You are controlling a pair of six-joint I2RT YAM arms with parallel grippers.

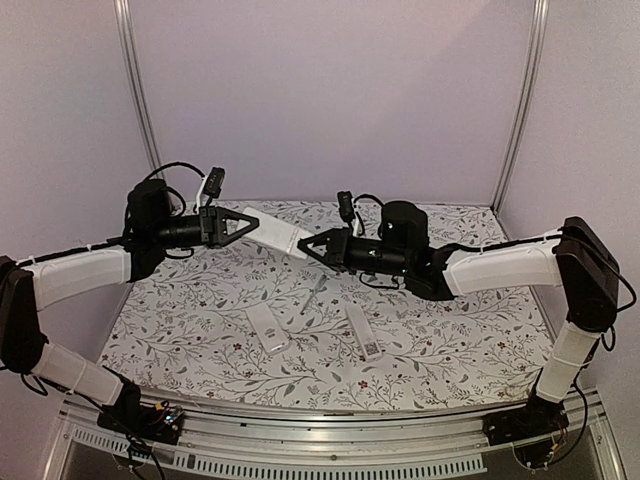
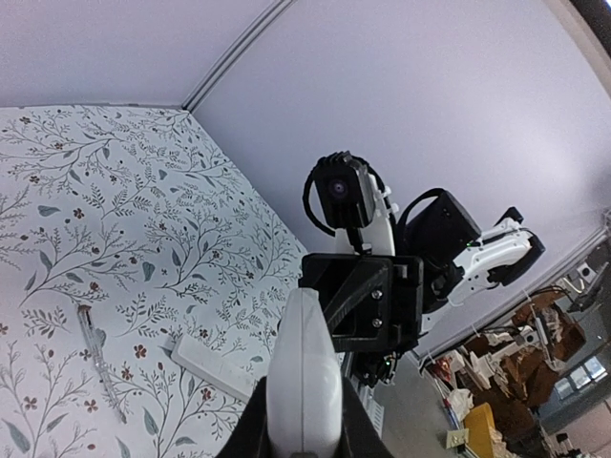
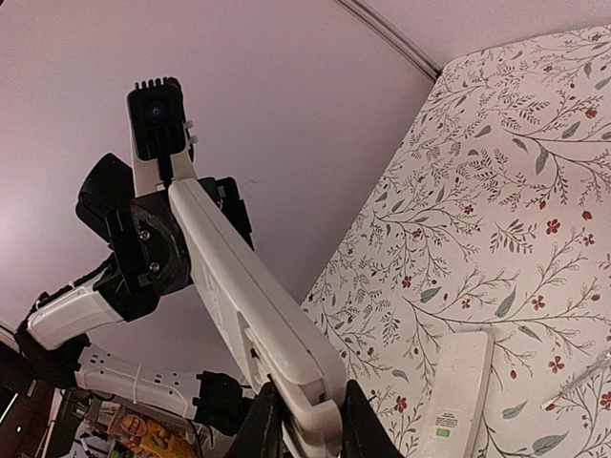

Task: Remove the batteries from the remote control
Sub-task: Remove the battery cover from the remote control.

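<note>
A white remote control [image 1: 272, 233] is held in the air between both grippers. My left gripper [image 1: 243, 226] is shut on its left end, and my right gripper [image 1: 306, 247] is shut on its right end. In the left wrist view the remote [image 2: 304, 367] runs away from my fingers toward the black right gripper. In the right wrist view the remote [image 3: 243, 277] shows a recessed underside near my fingers [image 3: 270, 420]. No batteries are in view.
On the floral cloth [image 1: 450, 330] below lie a short white flat piece [image 1: 268, 328], a longer white remote with a label [image 1: 363, 333] and a thin grey pen-like tool [image 1: 313, 297]. The walls of the booth close in the back and sides.
</note>
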